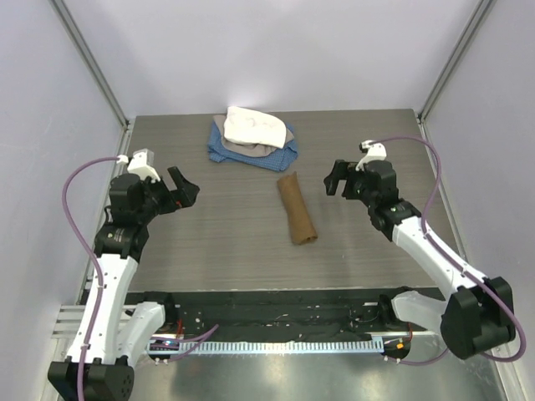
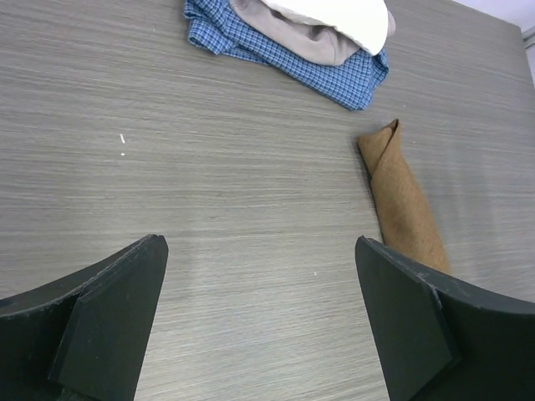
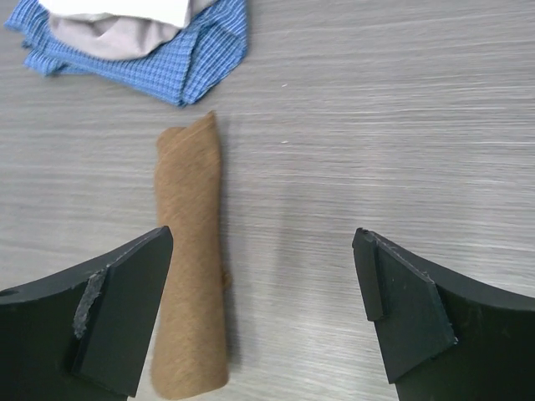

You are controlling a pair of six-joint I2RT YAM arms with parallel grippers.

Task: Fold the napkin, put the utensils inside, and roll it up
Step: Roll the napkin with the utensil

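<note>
Inspection of the bench (image 1: 209, 251), viewed from the near edge.

**Grippers.** The left gripper (image 1: 182, 190) hangs over the left half of the bench with its jaws spread wide, grasping nothing. The right gripper (image 1: 334, 180) hangs right of centre, also spread wide and empty. Neither touches the napkin (image 1: 298, 210).

**Step in hand (judged).** The rolling looks finished and what is left is a clean withdrawal.
- Each arm should lift straight up and back toward its own side.
- The fingers should keep off the cloth, since a brush along the roll could loosen the outer wrap.
- The right arm is the nearer of the two and needs the more care.
- A check is advisable that the free edge lies underneath or is tucked in.

**Napkin.** It lies free near the middle of the bench, a little right of centre. Its far tip is just short of the blue cloth (image 1: 219, 150), which sits under the white cloth (image 1: 253, 125) at the far edge. It is tan-brown and wound into a fairly tight tube that runs from far to near, angled slightly right at the near end. The far end tapers to a folded point and the near end is blunt. One overlap line shows along its length. No spoon is visible (whether it is inside the roll cannot be told).
</note>
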